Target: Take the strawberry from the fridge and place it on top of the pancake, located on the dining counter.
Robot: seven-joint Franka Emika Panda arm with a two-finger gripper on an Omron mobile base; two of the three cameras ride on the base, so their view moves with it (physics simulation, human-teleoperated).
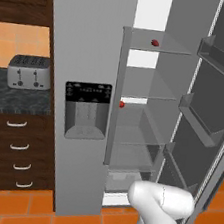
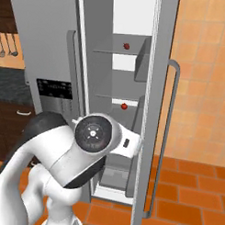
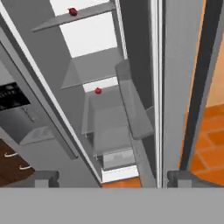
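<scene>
The grey fridge (image 1: 88, 40) stands with its right door (image 1: 218, 124) swung open and its clear shelves showing. One small red thing (image 1: 155, 42) lies on the top shelf, another (image 1: 121, 104) at the back of the shelf below the middle one. Both also appear in the right base view (image 2: 126, 46) (image 2: 124, 106) and the hand view (image 3: 73, 12) (image 3: 98, 91). I cannot tell which one is the strawberry. My gripper (image 3: 117, 178) is open, low in front of the fridge opening, well short of the shelves and holding nothing. The pancake and the dining counter are out of view.
The open door carries several bins (image 1: 220, 58) and a long handle (image 2: 166, 134). Its edge runs close to the right of my hand. A toaster (image 1: 30, 71) sits on the dark speckled counter (image 1: 14, 101) left of the fridge, above wood drawers. The floor is orange tile.
</scene>
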